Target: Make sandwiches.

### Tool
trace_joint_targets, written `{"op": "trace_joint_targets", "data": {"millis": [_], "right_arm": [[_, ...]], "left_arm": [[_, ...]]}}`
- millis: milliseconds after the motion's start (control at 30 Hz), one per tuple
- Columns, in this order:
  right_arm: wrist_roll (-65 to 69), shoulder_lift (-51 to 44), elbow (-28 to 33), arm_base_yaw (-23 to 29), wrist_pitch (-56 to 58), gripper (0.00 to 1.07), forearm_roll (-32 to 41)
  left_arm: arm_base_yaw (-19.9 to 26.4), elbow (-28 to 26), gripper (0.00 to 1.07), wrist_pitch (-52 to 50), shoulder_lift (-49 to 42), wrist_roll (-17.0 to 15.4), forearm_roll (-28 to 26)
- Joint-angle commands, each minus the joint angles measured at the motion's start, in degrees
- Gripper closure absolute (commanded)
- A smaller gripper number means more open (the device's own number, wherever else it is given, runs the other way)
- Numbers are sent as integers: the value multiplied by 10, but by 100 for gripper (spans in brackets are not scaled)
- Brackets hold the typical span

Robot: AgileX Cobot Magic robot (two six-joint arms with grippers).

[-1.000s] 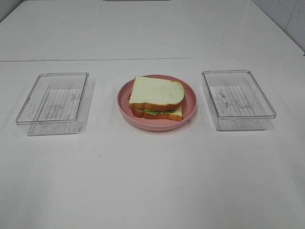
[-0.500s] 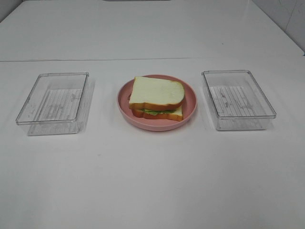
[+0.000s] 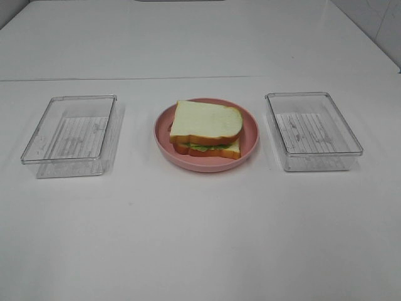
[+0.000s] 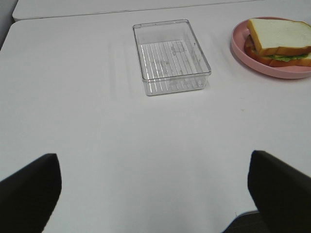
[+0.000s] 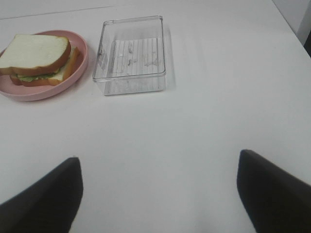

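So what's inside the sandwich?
Between the two bread slices of the sandwich, green lettuce peeks out at the edge, with a bit of reddish-brown below it. The top slice covers the rest, so any other filling can't be seen. It sits on the pink plate.

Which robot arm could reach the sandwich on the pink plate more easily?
Neither clearly: the sandwich sits midway between both clear boxes, and both open grippers, left and right, hang back.

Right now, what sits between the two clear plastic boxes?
A pink plate holding the sandwich sits between the left box and right box, seen from the high camera.
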Motion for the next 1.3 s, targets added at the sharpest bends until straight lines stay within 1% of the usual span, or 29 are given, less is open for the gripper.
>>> {"op": "trace_joint_targets", "data": {"millis": [33, 433, 1300], "right_arm": [[-3, -20, 1, 1, -5, 27, -6], [-26, -22, 2, 1, -5, 27, -5], [-26, -22, 2, 1, -5, 27, -5]], "left_arm": [[-3, -1, 6, -3, -10, 2, 0], [-3, -1, 6, -3, -10, 2, 0], [-3, -1, 6, -3, -10, 2, 0]]}}
